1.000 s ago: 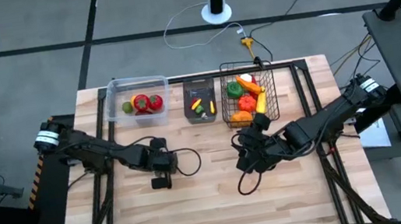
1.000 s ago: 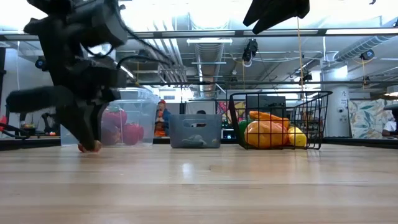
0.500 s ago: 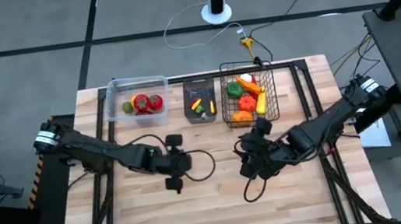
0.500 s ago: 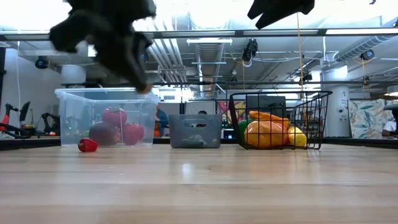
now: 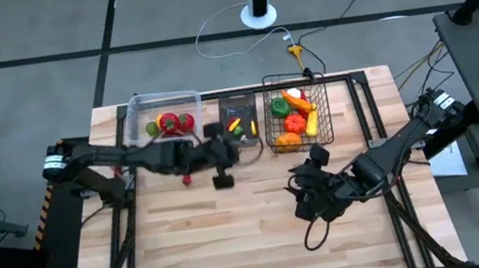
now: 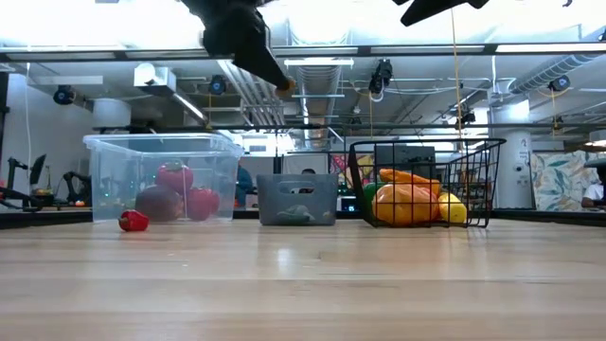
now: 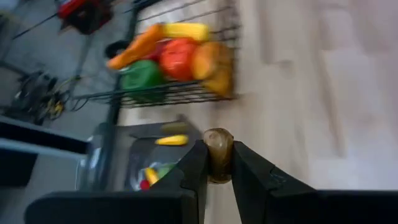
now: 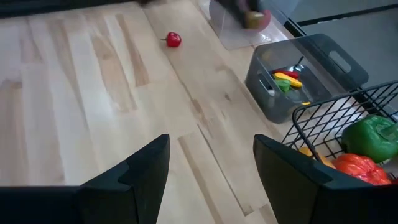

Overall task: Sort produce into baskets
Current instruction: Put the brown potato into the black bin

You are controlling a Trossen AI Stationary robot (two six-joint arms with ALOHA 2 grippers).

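Small brown round item (image 7: pixel 217 146), possibly a potato or kiwi, is pinched between the 2 fingers of the left claw (image 7: pixel 217 163). In the high view the left claw (image 5: pixel 220 155) hangs above the bench (image 5: pixel 235 238), just in front of the grey bin (image 5: pixel 239 120). Low view shows it raised well off the surface, near the top of frame.

Grey bin holds yellow and green pieces. Clear tub (image 5: pixel 162 118) to its left holds red fruit and 1 greenish piece. Wire basket (image 5: pixel 296 112) to its right holds orange, red, green and yellow produce.

1 small red item (image 5: pixel 186 178) lies loose on the bench in front of the tub, apart from it; also seen in the low view (image 6: pixel 133 221) and the right wrist view (image 8: pixel 173 40).

Right claw (image 5: pixel 315 200) waits over the bench in front of the basket, fingers about half open, holding nothing.

Step in hand, as judged: carry phase, the brown item in transit to a container. Which container is meant cannot be told; the claw is nearest the bin.

Next move calls for centring over the chosen container's opening, lowering inside the rim, then releasing. After that, the red item remains to sort.
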